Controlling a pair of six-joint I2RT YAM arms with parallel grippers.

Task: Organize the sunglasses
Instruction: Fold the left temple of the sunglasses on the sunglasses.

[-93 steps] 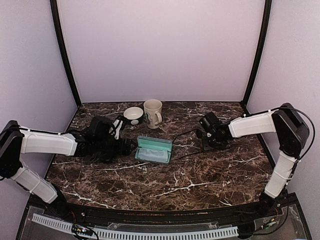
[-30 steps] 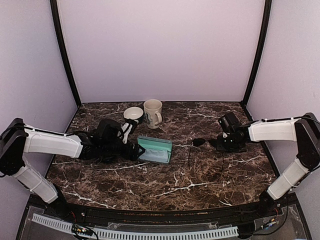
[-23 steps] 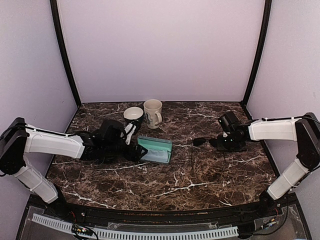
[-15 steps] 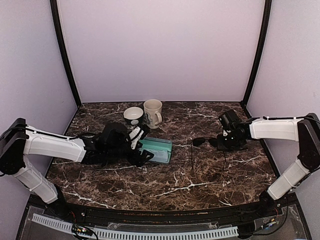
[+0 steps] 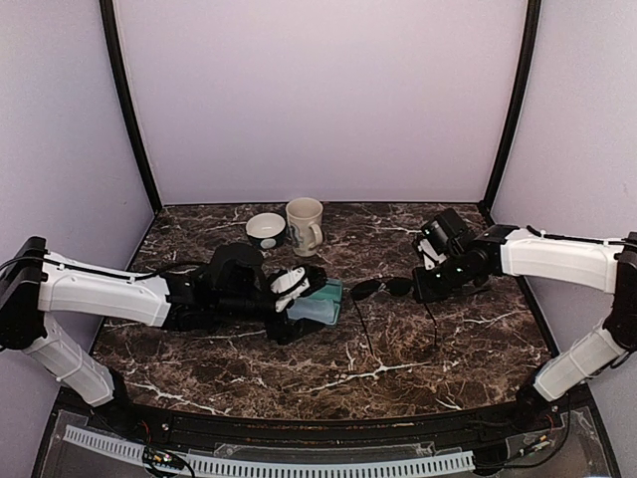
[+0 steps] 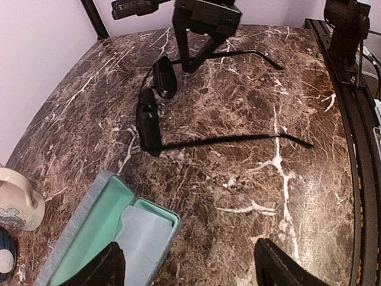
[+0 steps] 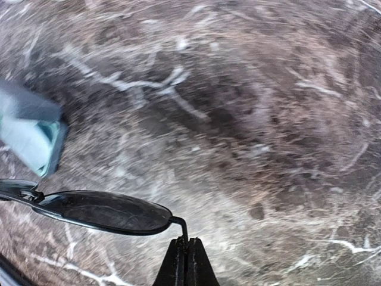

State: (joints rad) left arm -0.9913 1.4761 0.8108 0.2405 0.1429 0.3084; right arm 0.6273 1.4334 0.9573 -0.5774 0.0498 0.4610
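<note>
Pinching wire sunglasses (image 5: 368, 290) at lens-corner hinge: right gripper (image 5: 418, 288) clamped shut there, glasses mid-table beside open case (image 5: 323, 302). Left gripper (image 6: 187, 271) fingers apart. Judged light, springy, easily bent; grip frame, not lenses.

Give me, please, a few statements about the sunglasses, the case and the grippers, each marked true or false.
1. The right gripper is shut on the rim of the sunglasses. True.
2. The case is closed. False: its lid is open and the teal lining shows.
3. The sunglasses lie inside the case. False: they are outside it, between it and the right gripper, arms unfolded.
4. The left gripper stands open at the case. True.
5. The mug lies on its side. False: it stands upright at the back of the table.
</note>
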